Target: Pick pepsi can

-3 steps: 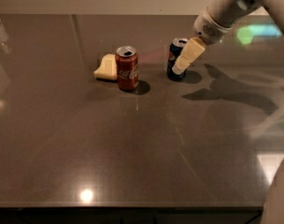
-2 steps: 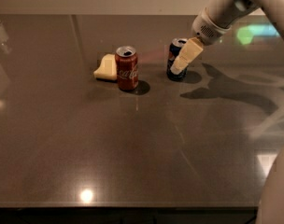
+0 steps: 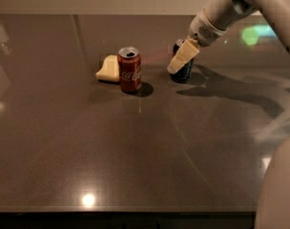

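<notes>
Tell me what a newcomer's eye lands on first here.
The pale robot arm slants in from the upper right of the picture, with its claw down at the dark pepsi can near the back of the glossy brown table, partly hiding it. Further left, the red Coca-Cola can stands upright and apart from the claw, with a pale yellow block lying close beside it.

Upright red Coca-Cola can (image 3: 129, 70), yellow sponge (image 3: 107, 69) just beside it, dark table (image 3: 135, 156)
</notes>
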`<state>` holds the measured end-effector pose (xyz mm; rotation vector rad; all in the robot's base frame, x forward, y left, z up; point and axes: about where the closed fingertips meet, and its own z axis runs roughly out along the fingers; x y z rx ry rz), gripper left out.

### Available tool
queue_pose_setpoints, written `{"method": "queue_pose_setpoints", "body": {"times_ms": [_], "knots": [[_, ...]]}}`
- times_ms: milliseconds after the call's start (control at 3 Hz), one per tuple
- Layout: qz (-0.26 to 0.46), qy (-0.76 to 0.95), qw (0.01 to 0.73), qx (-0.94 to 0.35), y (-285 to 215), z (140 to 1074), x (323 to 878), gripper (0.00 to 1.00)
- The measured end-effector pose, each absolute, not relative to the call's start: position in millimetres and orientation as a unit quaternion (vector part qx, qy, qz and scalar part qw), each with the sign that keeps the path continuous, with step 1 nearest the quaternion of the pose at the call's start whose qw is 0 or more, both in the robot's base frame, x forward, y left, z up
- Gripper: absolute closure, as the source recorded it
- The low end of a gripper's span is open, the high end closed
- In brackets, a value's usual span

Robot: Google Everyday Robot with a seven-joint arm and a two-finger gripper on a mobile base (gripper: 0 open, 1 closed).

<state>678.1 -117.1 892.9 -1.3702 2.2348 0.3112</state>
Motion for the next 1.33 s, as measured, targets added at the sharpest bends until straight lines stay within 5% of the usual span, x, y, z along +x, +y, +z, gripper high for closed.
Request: {"method": "queue_pose_setpoints", "body": {"times_ms": [1000, 1333], "knots": [[0.123, 0.802, 0.265, -0.521, -114, 914, 662, 0.87], [0.131, 0.774, 0.289, -0.548, -111, 950, 640, 1.00]]}}
